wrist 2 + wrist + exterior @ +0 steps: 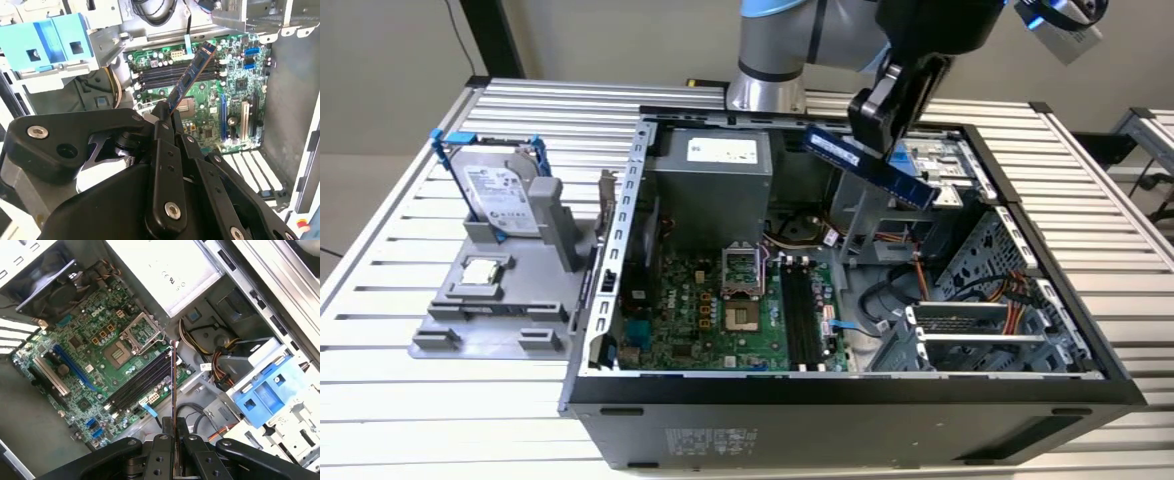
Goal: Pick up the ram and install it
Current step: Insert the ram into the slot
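Note:
My gripper is shut on the ram, a long blue-green stick held tilted in the air above the open computer case. In the second wrist view the ram sticks out from between my black fingers over the motherboard. In the first wrist view I see the ram edge-on, rising from the fingertips above the black memory slots. The same slots lie well below the ram, beside the open processor socket.
A grey stand on the exterior view's left holds a hard drive in a blue frame and a small square chip. Inside the case are the power supply, cables and a drive cage. The case stands on a slatted table.

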### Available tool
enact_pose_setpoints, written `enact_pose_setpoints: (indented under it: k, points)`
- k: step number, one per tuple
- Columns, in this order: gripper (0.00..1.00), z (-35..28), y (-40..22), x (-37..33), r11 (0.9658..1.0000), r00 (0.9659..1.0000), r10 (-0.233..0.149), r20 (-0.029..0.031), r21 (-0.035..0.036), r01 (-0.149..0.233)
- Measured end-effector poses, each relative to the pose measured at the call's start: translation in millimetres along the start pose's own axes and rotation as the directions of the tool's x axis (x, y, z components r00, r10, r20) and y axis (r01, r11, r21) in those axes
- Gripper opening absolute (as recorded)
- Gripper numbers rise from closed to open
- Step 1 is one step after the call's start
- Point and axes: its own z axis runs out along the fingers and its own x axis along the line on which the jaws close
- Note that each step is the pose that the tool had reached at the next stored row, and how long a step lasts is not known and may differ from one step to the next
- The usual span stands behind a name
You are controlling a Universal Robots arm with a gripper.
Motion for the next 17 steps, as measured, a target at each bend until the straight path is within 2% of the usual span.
enact_pose_setpoints:
  k: [4,7,12,17]
  points:
    - [0.00,0.0,-0.2,0.2,0.9990,0.9990,0.045,0.0009,0.0008,-0.045]
    - [0.00,0.0,-0.3,0.4,0.9967,0.9967,0.081,0.0016,0.0014,-0.081]
    - [0.00,0.0,-0.6,0.7,0.9906,0.9906,0.137,0.0028,0.0024,-0.137]
    - [0.00,0.0,-1.1,1.3,0.9824,0.9824,0.187,0.0039,0.0030,-0.187]
